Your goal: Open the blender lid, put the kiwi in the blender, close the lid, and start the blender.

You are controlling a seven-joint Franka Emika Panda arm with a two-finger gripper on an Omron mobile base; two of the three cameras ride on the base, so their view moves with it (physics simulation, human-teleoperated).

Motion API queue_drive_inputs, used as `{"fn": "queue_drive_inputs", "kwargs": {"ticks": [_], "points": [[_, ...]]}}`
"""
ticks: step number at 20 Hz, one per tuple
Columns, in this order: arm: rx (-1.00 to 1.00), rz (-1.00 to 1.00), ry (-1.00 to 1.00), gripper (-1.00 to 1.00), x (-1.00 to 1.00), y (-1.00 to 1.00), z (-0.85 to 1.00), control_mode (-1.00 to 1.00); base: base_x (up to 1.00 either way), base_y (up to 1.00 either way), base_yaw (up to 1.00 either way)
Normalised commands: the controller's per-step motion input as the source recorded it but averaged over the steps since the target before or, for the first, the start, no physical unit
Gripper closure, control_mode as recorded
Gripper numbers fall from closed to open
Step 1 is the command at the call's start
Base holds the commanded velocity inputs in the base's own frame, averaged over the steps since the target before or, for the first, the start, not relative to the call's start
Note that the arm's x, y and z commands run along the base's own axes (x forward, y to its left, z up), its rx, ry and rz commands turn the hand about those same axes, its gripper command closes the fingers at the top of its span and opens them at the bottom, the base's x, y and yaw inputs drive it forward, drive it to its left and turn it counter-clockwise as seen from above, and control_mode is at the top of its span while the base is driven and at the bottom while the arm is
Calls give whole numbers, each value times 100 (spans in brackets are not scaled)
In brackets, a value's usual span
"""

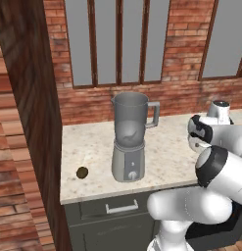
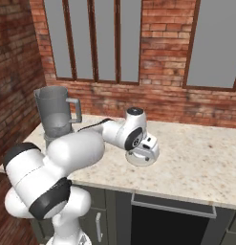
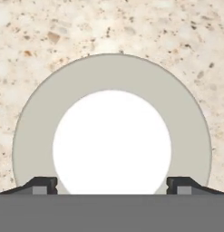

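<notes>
The blender point(image 1: 128, 142) stands on the counter near its left end, and the top of its jar point(image 2: 55, 112) is uncovered. The kiwi point(image 1: 82, 172) lies on the counter to the front left of the blender's base. The blender lid point(image 3: 36, 131), a grey ring around a white centre cap, lies flat on the counter to the right of the blender point(image 2: 134, 161). My gripper point(image 3: 112, 186) points straight down over the lid point(image 2: 147, 152). It is open, with its fingertips point(image 3: 43, 185) on either side of the white cap and nothing between them.
A tall brick side point(image 1: 29, 98) wall closes off the counter point(image 1: 93, 142) on the left. Behind it run a brick wall and windows point(image 2: 95, 43). A drawer with a handle point(image 1: 121, 208) sits below the counter's front edge. Bare stone stretches to the right point(image 2: 200, 153).
</notes>
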Motion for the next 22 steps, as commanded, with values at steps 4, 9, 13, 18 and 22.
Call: {"fn": "queue_drive_inputs", "kwargs": {"ticks": [4,9,13,18,22], "points": [[0,0,8,100,29,-1,-78,-100,0,0,0],[0,0,6,100,26,-6,-54,-100,0,0,0],[0,0,0,-100,5,-11,-33,-100,0,0,0],[3,0,0,-100,0,-7,-17,-100,0,0,0],[0,1,0,-100,1,0,-2,-100,0,0,0]]}}
